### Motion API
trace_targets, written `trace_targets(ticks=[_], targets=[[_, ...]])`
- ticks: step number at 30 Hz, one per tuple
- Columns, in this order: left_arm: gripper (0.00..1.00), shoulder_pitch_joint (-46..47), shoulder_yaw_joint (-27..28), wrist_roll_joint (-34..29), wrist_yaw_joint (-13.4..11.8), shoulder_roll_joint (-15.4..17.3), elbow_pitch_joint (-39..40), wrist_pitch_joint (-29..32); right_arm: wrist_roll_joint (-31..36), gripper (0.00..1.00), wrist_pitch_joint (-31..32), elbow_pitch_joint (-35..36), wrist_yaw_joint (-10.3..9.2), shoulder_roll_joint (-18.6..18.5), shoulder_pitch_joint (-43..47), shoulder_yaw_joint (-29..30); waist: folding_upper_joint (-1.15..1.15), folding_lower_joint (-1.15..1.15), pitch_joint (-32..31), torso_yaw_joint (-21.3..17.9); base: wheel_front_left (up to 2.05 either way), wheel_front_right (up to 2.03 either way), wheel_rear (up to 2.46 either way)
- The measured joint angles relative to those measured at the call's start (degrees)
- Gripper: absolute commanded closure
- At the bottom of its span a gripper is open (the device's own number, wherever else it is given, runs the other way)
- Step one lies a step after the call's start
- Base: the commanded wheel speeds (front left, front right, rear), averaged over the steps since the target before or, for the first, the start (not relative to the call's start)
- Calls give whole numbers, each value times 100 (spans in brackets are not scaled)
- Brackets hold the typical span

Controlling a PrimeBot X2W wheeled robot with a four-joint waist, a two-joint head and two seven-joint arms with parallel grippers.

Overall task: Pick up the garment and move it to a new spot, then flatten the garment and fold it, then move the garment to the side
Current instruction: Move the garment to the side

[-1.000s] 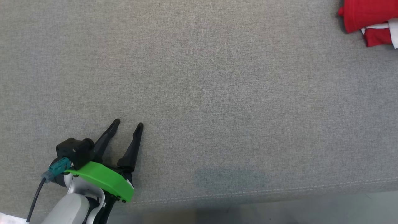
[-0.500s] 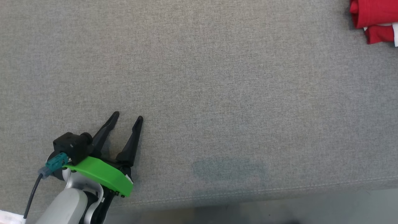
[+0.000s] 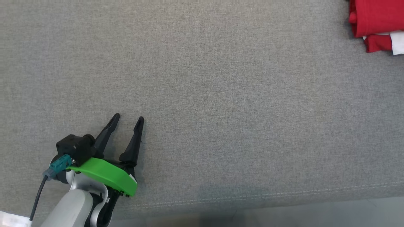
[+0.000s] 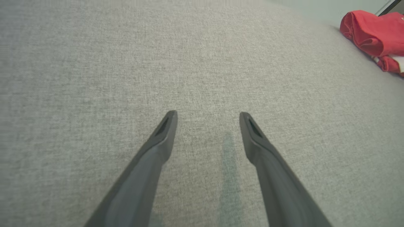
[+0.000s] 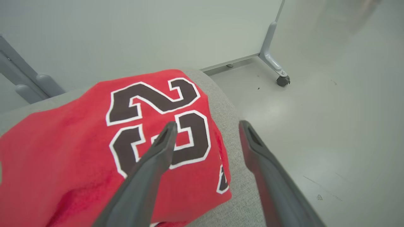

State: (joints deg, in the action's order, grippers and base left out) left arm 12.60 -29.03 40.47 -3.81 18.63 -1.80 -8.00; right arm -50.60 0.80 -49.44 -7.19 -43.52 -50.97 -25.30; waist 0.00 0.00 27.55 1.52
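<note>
The garment [image 3: 375, 22] is a folded red jersey with white trim, lying at the far right corner of the grey cushioned surface [image 3: 221, 94]. It sits at the upper right of the left wrist view [image 4: 372, 34]. From the right wrist camera the garment [image 5: 79, 151] shows black numbers edged in white and lies by the surface's end. My right gripper [image 5: 206, 126] hovers above it, open, holding nothing. My left gripper [image 3: 127, 119] rests low at the near left, open and empty, its fingers [image 4: 164, 132] spread over bare fabric.
A stitched seam [image 3: 284, 192] runs along the surface's near edge, with floor beyond. Past the surface's right end lies pale floor [image 5: 331, 126], and a wheeled panel leg [image 5: 277, 74] stands there. A white scrap [image 3: 12, 219] peeks in at the bottom left corner.
The head camera has shifted a little, so the garment sits slightly differently in the picture. The left gripper stays open in about the same place.
</note>
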Motion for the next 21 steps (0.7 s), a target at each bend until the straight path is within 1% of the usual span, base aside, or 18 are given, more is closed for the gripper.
trace_targets(ticks=[3, 7, 11, 13, 19, 21], targets=[[0, 0, 49, 0, 0, -94, -109, -143, 69, 0, -396, 179, 14, 5, 0, 19, 0, 0, -146, 31, 0, 0, 0], [0, -1, 119, 0, -10, -185, -272, -323, 234, 0, -918, 433, 160, -1, 151, -42, 0, 0, -390, 82, 0, 0, 0], [0, -9, 244, 0, -53, -200, -447, -426, 285, 0, -1422, 624, 205, 33, 431, -25, 0, 0, -669, 146, 0, 0, 0], [0, -21, 302, -37, -85, -187, -560, -468, 269, 0, -1584, 716, 207, 133, 565, 16, 0, 0, -818, 182, 0, 0, 0], [0, -178, 524, -256, -135, -152, -861, -575, 288, 0, -1589, 959, 192, 630, 1312, -33, 0, 0, -1286, 277, 0, 0, 0], [0, -277, 601, -260, -165, -142, -961, -575, 328, 0, -1588, 1029, 148, 795, 1588, -77, 0, 0, -1447, 298, 0, 0, 0]])
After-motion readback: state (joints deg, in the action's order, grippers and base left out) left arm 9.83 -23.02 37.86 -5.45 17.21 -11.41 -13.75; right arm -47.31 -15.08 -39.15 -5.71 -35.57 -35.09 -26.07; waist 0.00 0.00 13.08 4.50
